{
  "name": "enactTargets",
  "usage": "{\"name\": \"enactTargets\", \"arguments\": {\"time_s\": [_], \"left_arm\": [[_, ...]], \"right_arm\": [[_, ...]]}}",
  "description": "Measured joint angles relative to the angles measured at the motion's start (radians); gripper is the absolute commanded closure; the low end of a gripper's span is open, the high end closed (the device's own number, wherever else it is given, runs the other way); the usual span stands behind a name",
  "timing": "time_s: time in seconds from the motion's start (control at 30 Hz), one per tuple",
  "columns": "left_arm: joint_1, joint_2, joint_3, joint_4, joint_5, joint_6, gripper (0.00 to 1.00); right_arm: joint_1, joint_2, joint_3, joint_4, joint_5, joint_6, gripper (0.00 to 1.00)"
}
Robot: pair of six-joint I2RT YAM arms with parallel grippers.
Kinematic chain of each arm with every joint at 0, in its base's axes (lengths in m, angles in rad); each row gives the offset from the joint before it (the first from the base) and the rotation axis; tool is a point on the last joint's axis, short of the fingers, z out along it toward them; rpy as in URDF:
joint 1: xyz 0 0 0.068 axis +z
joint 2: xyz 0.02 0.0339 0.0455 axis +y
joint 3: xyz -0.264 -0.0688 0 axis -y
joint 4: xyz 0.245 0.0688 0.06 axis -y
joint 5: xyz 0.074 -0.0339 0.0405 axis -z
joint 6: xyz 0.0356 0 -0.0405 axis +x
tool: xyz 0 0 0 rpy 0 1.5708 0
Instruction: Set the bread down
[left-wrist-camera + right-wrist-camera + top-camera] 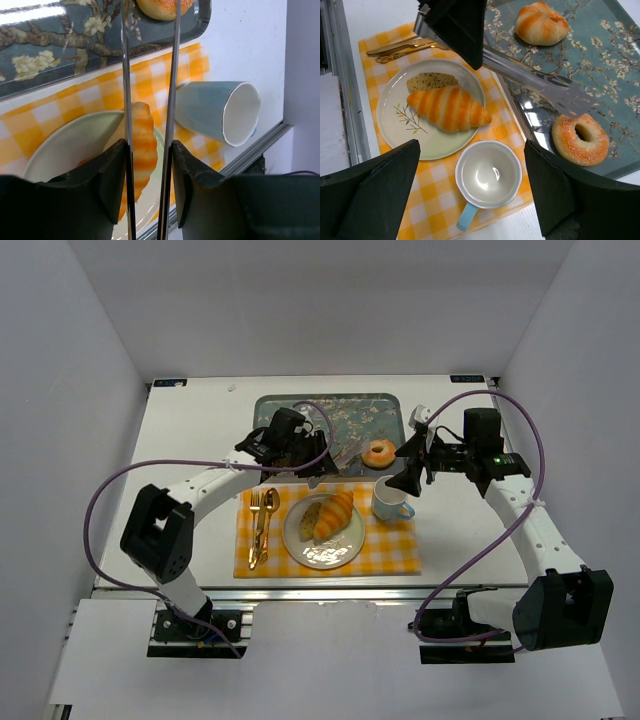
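Left hand (148, 172) clamped on the metal tongs (540, 85), whose tips hang over the tray (602, 65); right hand (471, 170) spread wide, empty

Orange-striped croissant (449, 108), yellow-checked cloth (437, 192), blue blossom-print tray (600, 60), pale blue cup (488, 175), perhaps gold cutlery (400, 47).

**White-and-Black Arms Trailed by Purple Cables**

The left arm (200, 483) and right arm (530, 525) are built from white tubular links joined by boxy black joint housings. A purple cable (170, 463) is run along each. A small green light (497, 458) is lit at centre right of the top view. The left gripper (148, 150) and right gripper (471, 150) are fitted with matt black, wedge-shaped fingers (112, 180).
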Motion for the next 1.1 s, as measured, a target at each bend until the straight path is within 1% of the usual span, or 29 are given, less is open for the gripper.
{"name": "enactTargets", "arguments": {"time_s": [0.3,0.4,0.47,0.5,0.67,0.73,0.8,0.9,1.0,1.1], "left_arm": [[0.024,0.114,0.06,0.016,0.081,-0.027,0.47],[0.024,0.14,0.079,-0.003,0.095,-0.024,0.47],[0.024,0.152,0.087,-0.012,0.106,-0.02,0.49],[0.024,0.154,0.089,-0.015,0.11,-0.019,0.51],[0.025,0.157,0.089,-0.015,0.145,-0.017,0.89],[0.025,0.157,0.088,-0.008,0.153,-0.019,0.97],[0.029,0.156,0.087,0.005,0.156,-0.025,1.0],[0.035,0.13,0.066,0.028,0.154,-0.031,1.0],[0.053,0.046,0.01,0.036,0.142,-0.031,1.0],[0.065,-0.086,-0.041,0.016,0.111,-0.017,1.0]], "right_arm": [[-0.003,0.0,-0.013,0.001,0.0,0.0,0.11],[-0.006,0.0,-0.013,0.001,0.0,0.0,0.11],[-0.006,0.0,-0.013,0.003,0.0,0.0,0.11],[-0.006,0.0,-0.013,0.003,0.0,0.0,0.11],[-0.006,0.0,-0.013,0.003,0.0,0.0,0.11],[-0.006,0.0,-0.013,0.003,0.0,0.0,0.11],[-0.007,-0.001,-0.013,0.003,0.0,0.0,0.11],[-0.01,-0.003,-0.013,0.003,0.0,0.0,0.11],[-0.012,-0.005,-0.013,0.003,0.0,-0.001,0.11],[-0.012,-0.005,-0.013,0.003,0.0,-0.002,0.11]]}}
